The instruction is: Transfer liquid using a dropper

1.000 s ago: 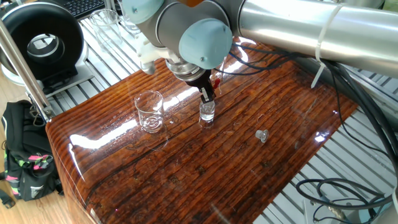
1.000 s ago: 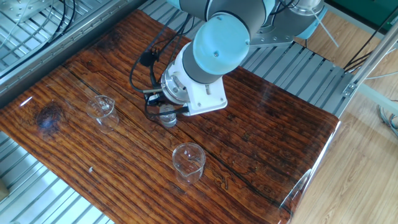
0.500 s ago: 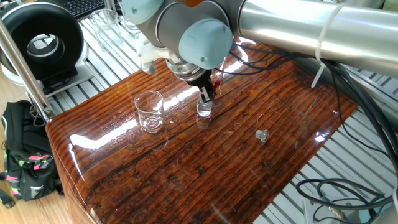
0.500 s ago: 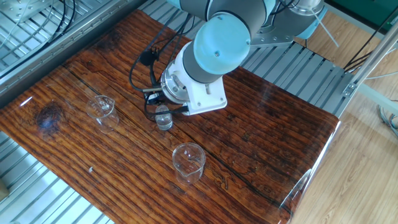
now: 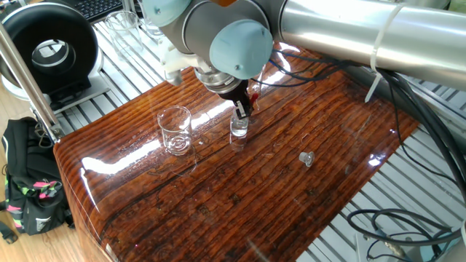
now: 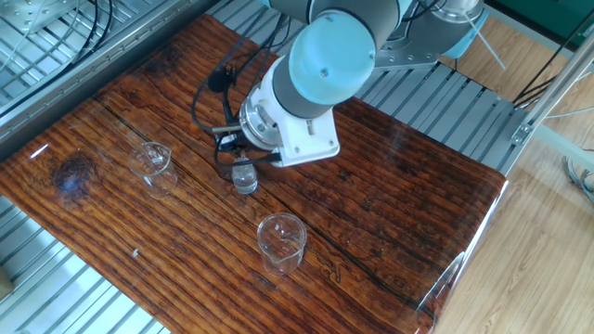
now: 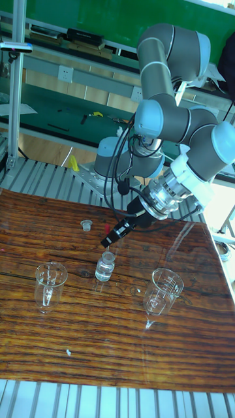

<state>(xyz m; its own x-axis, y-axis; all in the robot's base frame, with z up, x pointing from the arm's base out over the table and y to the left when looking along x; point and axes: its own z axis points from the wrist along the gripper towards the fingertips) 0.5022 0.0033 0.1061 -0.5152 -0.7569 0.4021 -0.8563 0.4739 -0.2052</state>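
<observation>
**Hovering with dropper over the small vial**

Holding the gripper point(image 7: 106, 242) tilted just above the mouth of the small vial point(image 7: 104, 266), near the middle of the table point(image 7: 196, 339). Jaws narrow, seeming to hold the dropper point(image 7: 107, 228): only its red bulb showing beside the dark fingers, its clear tube too thin to make out. Cannot tell whether the tip is already inside the vial or just above it. Liquid level in the vial not readable either.

Judged as the step at the vial, either drawing up or releasing the liquid; which of the two, not possible to say. Next move probably calling for a straight lift, keeping the tip clear of the vial rim so as not to tip this light vial over, and then a slow carry.

Around: one beaker point(image 7: 50, 282) to the left of the vial and another beaker point(image 7: 163, 287) to the right, both a little nearer in the tall view and well apart from it. Small cap point(image 7: 85, 225) lying farther back on the left. Nothing standing between vial and beakers.
</observation>
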